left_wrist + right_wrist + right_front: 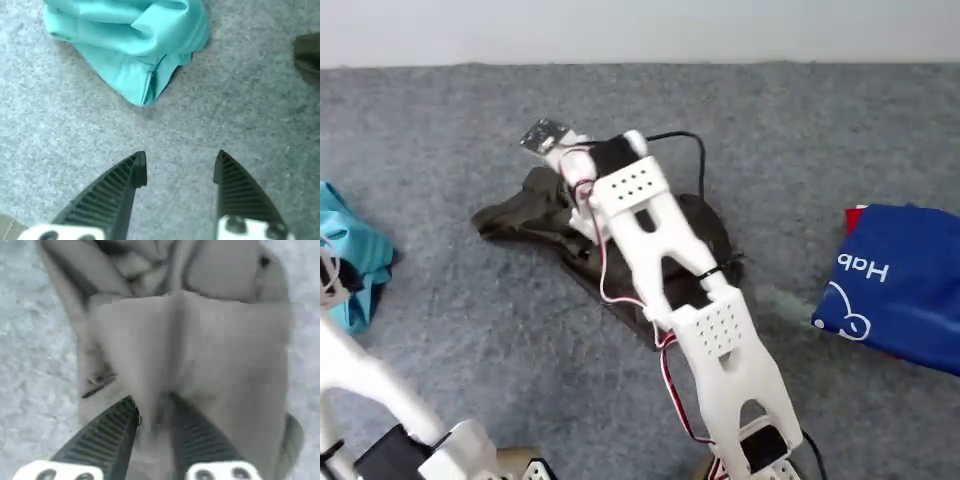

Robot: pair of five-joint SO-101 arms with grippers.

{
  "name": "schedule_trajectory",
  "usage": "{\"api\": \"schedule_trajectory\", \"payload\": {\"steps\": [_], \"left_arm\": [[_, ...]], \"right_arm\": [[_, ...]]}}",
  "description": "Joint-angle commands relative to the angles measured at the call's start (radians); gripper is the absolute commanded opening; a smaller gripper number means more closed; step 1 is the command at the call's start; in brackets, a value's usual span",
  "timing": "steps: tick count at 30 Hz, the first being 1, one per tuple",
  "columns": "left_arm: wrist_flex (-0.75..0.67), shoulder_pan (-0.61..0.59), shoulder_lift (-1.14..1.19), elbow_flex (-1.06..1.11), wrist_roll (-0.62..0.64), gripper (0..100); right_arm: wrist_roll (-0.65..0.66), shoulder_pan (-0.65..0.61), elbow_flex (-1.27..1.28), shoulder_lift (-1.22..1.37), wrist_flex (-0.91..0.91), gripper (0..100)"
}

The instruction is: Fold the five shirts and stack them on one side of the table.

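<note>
A dark olive-brown shirt (535, 215) lies crumpled in the middle of the grey carpeted table. The right arm stretches over it, and my right gripper (155, 417) is shut on a pinched fold of this shirt (200, 335), which hangs bunched in front of the fingers. A teal shirt (350, 255) lies crumpled at the table's left edge. My left gripper (180, 167) hovers part open well above the carpet, a short way from the teal shirt (130, 40), with nothing between its fingers. A folded blue shirt (900, 280) rests at the right edge.
A red garment (856, 212) peeks out from under the blue shirt. The left arm's white base (410, 430) fills the lower left corner. A cable (690, 150) loops off the right arm above the dark shirt. Grey carpet (800, 130) lies bare at the back.
</note>
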Motion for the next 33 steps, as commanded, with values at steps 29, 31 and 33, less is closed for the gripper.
{"api": "schedule_trajectory", "payload": {"steps": [29,31,33], "left_arm": [[-0.064,0.451,-0.026,0.081,-0.003,22],[-0.069,0.454,-0.026,0.101,-0.003,22],[-0.064,0.451,-0.028,0.12,-0.003,22]], "right_arm": [[0.129,0.392,0.25,-0.782,0.041,1.0],[0.129,0.426,0.318,-0.759,0.042,1.0],[0.129,0.461,0.419,-0.745,0.042,1.0]]}}
